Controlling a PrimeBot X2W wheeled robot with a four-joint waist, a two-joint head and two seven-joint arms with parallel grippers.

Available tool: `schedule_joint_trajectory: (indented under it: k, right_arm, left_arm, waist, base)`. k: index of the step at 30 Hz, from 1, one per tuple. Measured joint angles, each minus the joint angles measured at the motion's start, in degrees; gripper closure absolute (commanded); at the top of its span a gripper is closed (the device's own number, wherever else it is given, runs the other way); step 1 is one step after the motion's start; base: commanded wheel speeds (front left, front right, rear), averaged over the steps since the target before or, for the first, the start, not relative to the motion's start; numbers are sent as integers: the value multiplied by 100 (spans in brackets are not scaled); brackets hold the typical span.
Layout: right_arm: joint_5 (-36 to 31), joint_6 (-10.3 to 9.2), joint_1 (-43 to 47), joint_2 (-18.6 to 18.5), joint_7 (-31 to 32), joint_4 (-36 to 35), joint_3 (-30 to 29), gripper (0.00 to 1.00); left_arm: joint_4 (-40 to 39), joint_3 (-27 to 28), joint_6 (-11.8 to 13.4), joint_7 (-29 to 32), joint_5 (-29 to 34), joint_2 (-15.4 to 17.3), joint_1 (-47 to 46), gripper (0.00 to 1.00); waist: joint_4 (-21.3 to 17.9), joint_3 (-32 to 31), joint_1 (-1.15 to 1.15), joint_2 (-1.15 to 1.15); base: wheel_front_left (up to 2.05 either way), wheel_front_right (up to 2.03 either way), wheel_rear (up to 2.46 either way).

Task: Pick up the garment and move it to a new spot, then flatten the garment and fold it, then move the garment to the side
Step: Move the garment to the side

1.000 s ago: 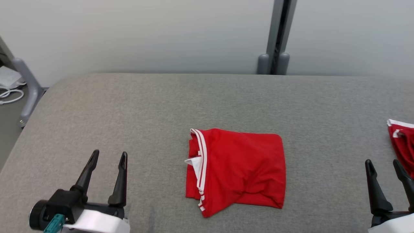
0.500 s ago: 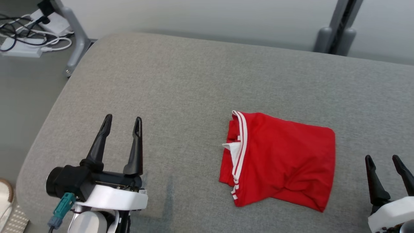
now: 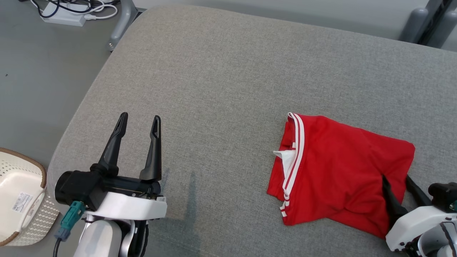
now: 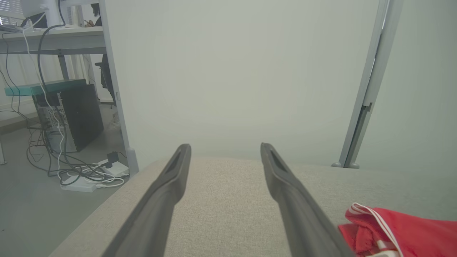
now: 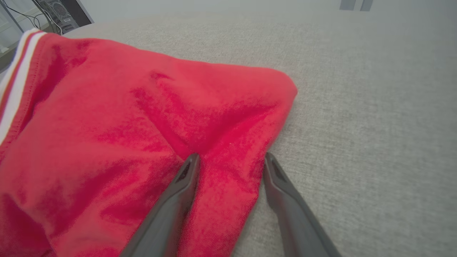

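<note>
Two grippers, both with jaws apart: the right gripper (image 5: 231,157) straddles the right edge of the folded red garment (image 3: 339,167), which lies on the grey table (image 3: 221,71), likely to pinch it for the move aside; the left gripper (image 3: 140,116) hovers over bare table, well apart, out of the way

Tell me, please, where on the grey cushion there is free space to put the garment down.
The widest bare patch is the grey cushion between the left claw and the red garment, up to the far edge. The strip beyond the garment is free too. It is crowded at the near right, where the right claw straddles the garment's edge.
</note>
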Motion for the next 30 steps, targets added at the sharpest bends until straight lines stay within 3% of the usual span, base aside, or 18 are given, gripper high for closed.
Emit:
schedule_joint_trajectory:
  k: [1, 11, 30]
  right_arm:
    - [18, 0, -18, -1, -23, 30, 32, 100]
    - [-3, 1, -64, -136, -224, -78, 275, 100]
    - [-359, 1, 268, -964, -276, -894, 445, 100]
  left_arm:
    - [-5, 25, -7, 0, 18, -5, -13, 0]
    - [-46, 257, -114, -10, 190, 2, 20, 0]
    - [-243, 283, -172, 83, 348, 264, 119, 0]
  waist:
    - [-11, -3, 0, 0]
    - [-449, -106, 0, 0]
    - [-2369, -307, 0, 0]
  base:
    - [0, 0, 0]
    - [0, 0, 0]
    - [0, 0, 0]
